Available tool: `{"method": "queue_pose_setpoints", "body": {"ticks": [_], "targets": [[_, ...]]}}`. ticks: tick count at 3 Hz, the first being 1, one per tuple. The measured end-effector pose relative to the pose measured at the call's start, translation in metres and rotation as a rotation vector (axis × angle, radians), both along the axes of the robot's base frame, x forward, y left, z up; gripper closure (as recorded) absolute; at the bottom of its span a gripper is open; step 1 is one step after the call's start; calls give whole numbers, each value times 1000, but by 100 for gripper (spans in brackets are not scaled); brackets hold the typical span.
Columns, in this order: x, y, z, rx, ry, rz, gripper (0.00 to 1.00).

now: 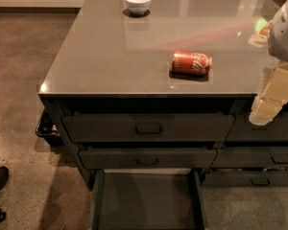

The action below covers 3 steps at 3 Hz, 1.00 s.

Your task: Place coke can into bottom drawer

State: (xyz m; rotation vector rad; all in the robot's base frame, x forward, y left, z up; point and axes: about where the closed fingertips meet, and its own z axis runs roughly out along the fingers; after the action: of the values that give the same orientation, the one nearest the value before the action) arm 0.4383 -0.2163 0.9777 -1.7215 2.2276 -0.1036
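A small red-orange metal soda can with white script lettering is seen lying on its side on the glossy grey-brown top of the desk, near the front edge. Well behind the can and to its left, a small round white bowl is set upright on the same top. Below the can and to its left, the lowest wide dark grey drawer is pulled out, and its plain flat floor is exposed. Between the can and that drawer, 2 shut dark grey handled drawers are stacked. To the right of the can, the cream-coloured tool is held apart from it; the tool is released, not clenched.
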Motion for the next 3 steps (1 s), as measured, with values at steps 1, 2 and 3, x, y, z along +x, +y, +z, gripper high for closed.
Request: {"method": "queue_pose_setpoints", "body": {"ticks": [1, 2, 3], "targets": [[0, 0, 0, 0, 0, 0, 0], [13, 6, -1, 7, -13, 20, 0], [42, 15, -7, 34, -25, 60, 0]]}}
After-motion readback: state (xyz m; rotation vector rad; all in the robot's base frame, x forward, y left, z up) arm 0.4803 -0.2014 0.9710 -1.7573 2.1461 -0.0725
